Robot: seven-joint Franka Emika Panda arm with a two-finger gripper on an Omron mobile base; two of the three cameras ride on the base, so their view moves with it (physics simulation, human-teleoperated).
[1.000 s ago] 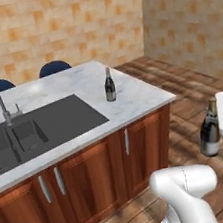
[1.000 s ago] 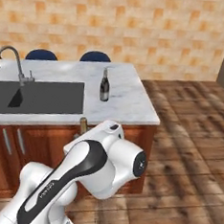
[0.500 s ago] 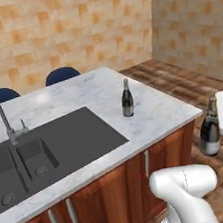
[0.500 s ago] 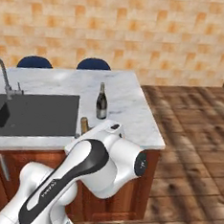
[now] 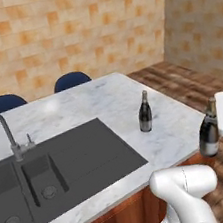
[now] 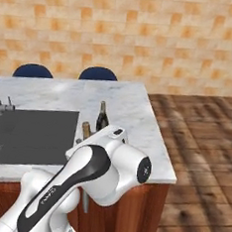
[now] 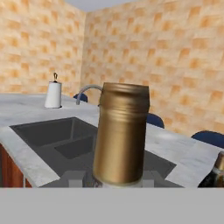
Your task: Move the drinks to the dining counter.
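Observation:
The dining counter (image 5: 106, 96) is a marble island with an inset black sink (image 5: 65, 163). One dark wine bottle (image 5: 144, 112) with a pale label stands upright on the marble right of the sink; it also shows as a dark bottle (image 6: 102, 118) in the right base view. A second dark wine bottle (image 5: 207, 129) hangs off the counter's right edge, with my gripper (image 5: 217, 118) shut on its upper part. In the hand view its gold foil neck (image 7: 120, 135) rises between my fingers (image 7: 75, 177), and the standing bottle (image 7: 216, 173) peeks in at the lower right.
A thin metal tap (image 5: 6, 134) stands at the sink's left. Two blue chairs (image 5: 71, 80) sit behind the island. A white paper-towel roll (image 7: 53, 94) stands at the far end. Wooden floor (image 6: 205, 141) lies to the right, with tan tile walls behind.
The whole picture has shifted and the island looms larger and nearer: the base has driven up to it. The held bottle has stayed in my gripper.

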